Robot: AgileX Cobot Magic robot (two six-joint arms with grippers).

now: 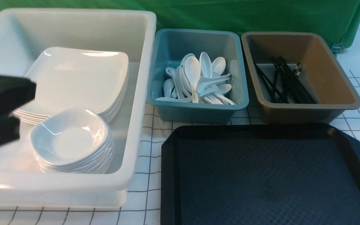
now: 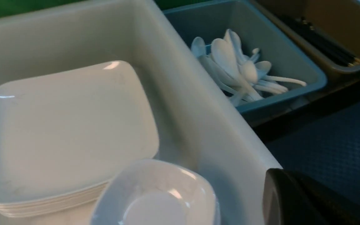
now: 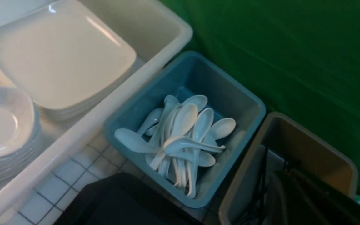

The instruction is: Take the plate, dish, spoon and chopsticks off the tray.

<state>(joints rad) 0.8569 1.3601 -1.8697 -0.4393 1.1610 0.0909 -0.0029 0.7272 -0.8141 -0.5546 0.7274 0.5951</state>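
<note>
The black tray [image 1: 261,181] lies at the front right with nothing on it. A stack of large white plates [image 1: 77,78] and a stack of small white dishes [image 1: 70,137] sit in the white tub [image 1: 142,78]. Several white spoons [image 1: 198,81] lie in the teal tub [image 1: 198,111]. Several black chopsticks [image 1: 286,81] lie in the brown tub [image 1: 308,109]. My left gripper [image 1: 17,112] is a blurred black shape over the white tub's left side, with nothing seen in it. Of my right gripper only a dark finger [image 3: 295,200] shows, above the brown tub [image 3: 323,156].
The teal and brown tubs stand behind the tray and the white tub to its left, on a white checked cloth [image 1: 148,175]. A green cloth [image 1: 230,15] hangs behind them. The white tub's tall wall stands close to the tray's left edge.
</note>
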